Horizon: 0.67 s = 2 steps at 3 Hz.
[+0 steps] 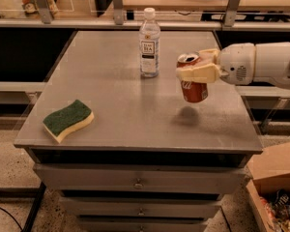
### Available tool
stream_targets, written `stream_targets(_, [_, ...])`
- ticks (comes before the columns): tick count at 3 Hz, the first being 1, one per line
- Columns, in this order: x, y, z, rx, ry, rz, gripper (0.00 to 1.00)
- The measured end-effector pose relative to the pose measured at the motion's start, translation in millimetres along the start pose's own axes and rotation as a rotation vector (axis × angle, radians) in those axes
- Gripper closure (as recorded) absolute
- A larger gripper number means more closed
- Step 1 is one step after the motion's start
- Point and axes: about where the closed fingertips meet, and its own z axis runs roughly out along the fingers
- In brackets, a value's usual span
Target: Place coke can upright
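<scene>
The coke can (194,87) is red-orange with a silver top, held nearly upright in the air above the right part of the grey table (111,86). Its shadow lies on the tabletop just below it. My gripper (197,72) reaches in from the right on a white arm and is shut on the can's upper half, its cream fingers (199,73) wrapped across the front of the can. The can hangs a little above the table surface and does not touch it.
A clear water bottle (149,43) with a white cap stands upright at the table's back middle, left of the can. A green and yellow sponge (68,120) lies at the front left. A cardboard box (275,170) sits on the floor at the right.
</scene>
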Motion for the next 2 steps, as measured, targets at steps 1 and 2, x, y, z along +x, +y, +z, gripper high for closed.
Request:
stream_targets(1, [-3.0, -0.6, -3.9, -0.025, -0.137, 0.011, 0.99])
stream_targets(2, [2.1, -1.6, -4.2, -0.035, -0.189, 0.015, 0.81])
